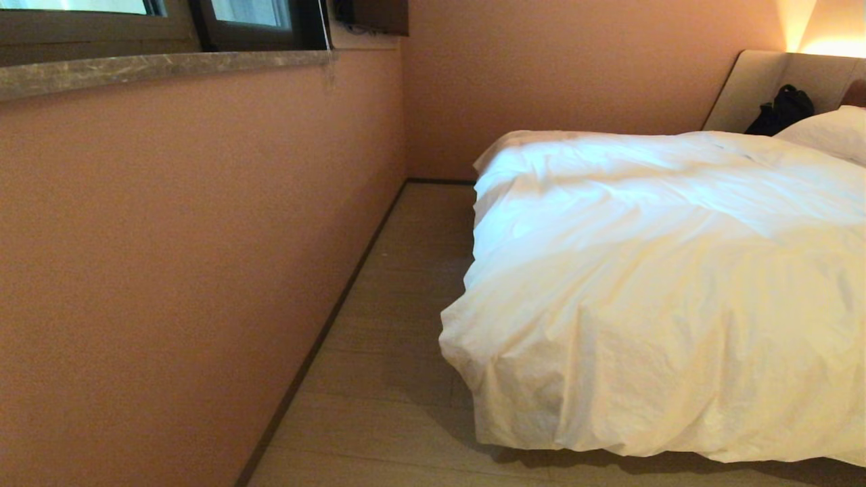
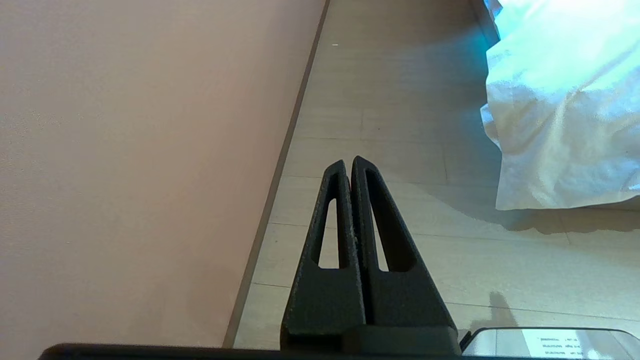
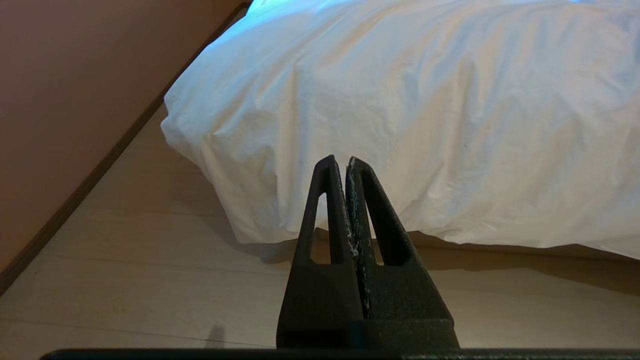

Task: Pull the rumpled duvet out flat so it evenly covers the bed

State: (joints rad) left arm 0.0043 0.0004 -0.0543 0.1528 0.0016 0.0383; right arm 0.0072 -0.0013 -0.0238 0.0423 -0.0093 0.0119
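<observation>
The work on the duvet point(image 1: 663, 284) looks to be at its very start: neither arm has reached it, and both hang low over the floor point(image 1: 399, 325) along the near side of the bed point(image 1: 751, 88). The left gripper point(image 2: 348, 161) has its 2 fingers pressed together with nothing between them; its tips point along the bare floorboards beside the pink wall point(image 2: 125, 150), and the duvet's hanging corner lies well off to one side of them, not touching. The right gripper point(image 3: 340, 160) is likewise pinched closed and empty, its tips aimed straight at the draped side edge of the duvet, near the hem but apart from it, with a strip of floor showing under the cloth beyond the fingers. From the head view the duvet sits puffed and creased over the mattress, spilling over the foot corner nearest the wall, with a pillow point(image 1: 829, 132) and a dark bag point(image 1: 781, 108) up by the headboard. The next move, as I judge it, calls for the fingers to part, come forward to the hem or corner just ahead of the right tips, and pinch a good fold of the thick cloth before any pulling.
</observation>
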